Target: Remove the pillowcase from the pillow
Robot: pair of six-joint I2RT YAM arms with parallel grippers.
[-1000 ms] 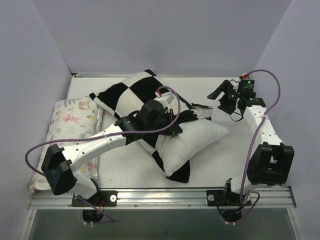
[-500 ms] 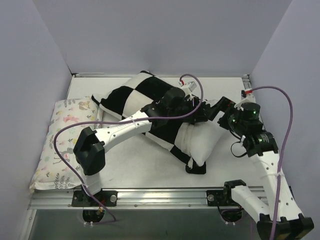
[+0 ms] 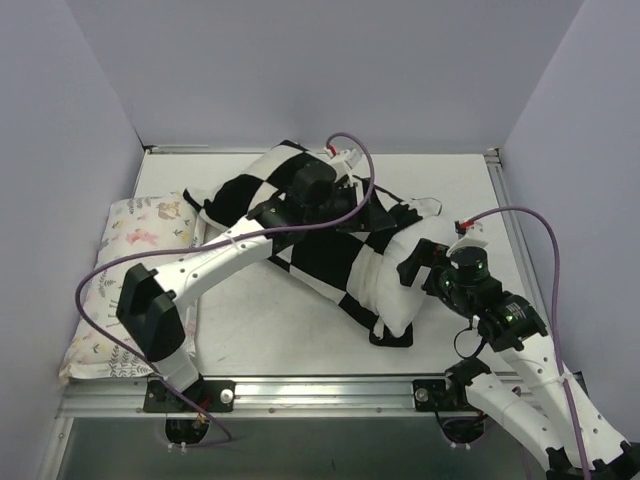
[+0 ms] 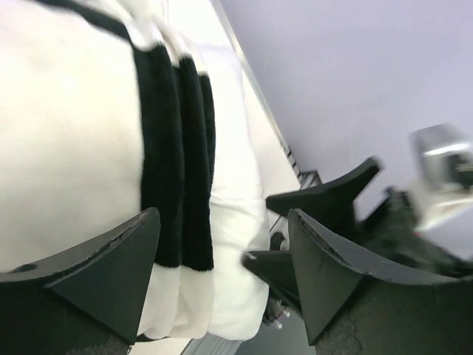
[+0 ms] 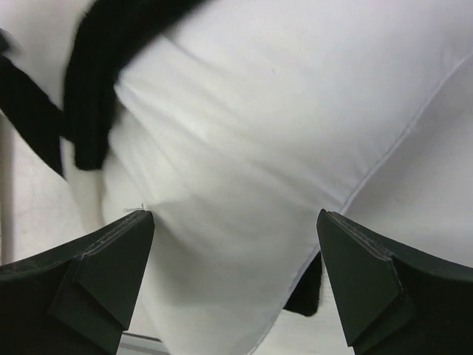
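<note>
The black-and-white checkered pillowcase (image 3: 322,256) lies diagonally across the table. The white pillow (image 3: 396,288) bulges out of its near right end. My left gripper (image 3: 352,208) hovers over the middle of the case, open, with nothing between its fingers. In the left wrist view that gripper (image 4: 225,255) looks along the pillowcase's bunched black-edged folds (image 4: 177,148) toward the pillow's bare end (image 4: 236,251). My right gripper (image 3: 413,262) stands wide open right at the exposed pillow end. In the right wrist view the pillow (image 5: 259,133) fills the space ahead of the right gripper (image 5: 233,255), and the pillowcase edge (image 5: 96,89) is at upper left.
A smaller floral-print pillow (image 3: 140,240) lies along the table's left edge beside the left arm. Walls close the table at the back and on both sides. A metal rail (image 3: 320,390) runs along the near edge, close to the pillow's corner.
My left gripper has opened, let go of the pillowcase and stayed over the middle of it. The right arm swung in toward the near side and now faces the bare pillow end. The pillow shifted.
</note>
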